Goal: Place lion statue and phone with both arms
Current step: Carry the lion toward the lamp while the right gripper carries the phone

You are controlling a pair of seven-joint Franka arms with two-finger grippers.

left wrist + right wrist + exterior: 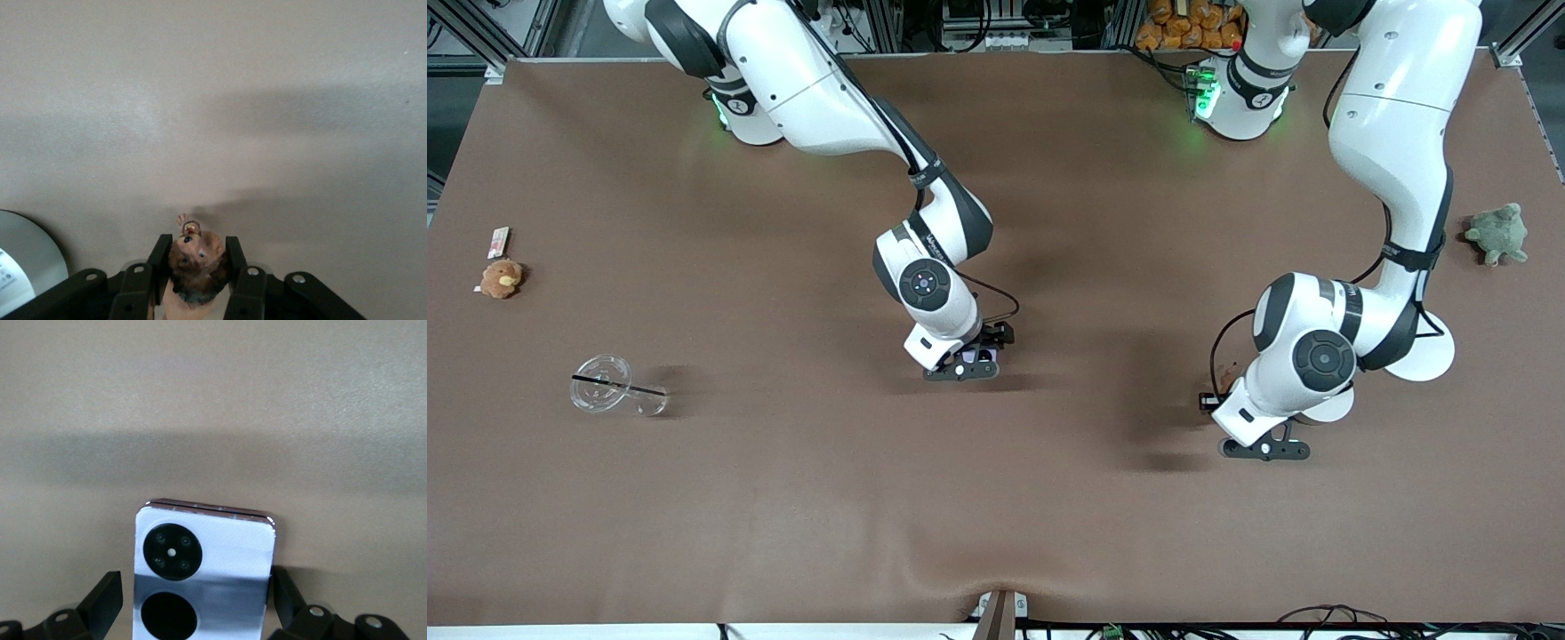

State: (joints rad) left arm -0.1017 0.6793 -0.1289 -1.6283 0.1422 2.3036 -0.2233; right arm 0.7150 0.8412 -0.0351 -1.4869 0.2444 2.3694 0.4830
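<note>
Two arms: both low over the brown table (pixel 800 498), only the left carrying an item.
Left gripper (pixel 197 267): lower right of the front frame, fingers (pixel 159 257) pinched on the lion statue (pixel 193 257), its head poking out between them.
Right gripper (pixel 193 600): middle of the front frame, open around the phone (pixel 203 577), camera circles facing up.
Doing it well: I would lower the lion until it touches the table, then open slowly so the statue does not topple.
Bystanders: green plush (pixel 1498 233), brown plush (pixel 501 278), clear cup (pixel 609 387), all well apart.
</note>
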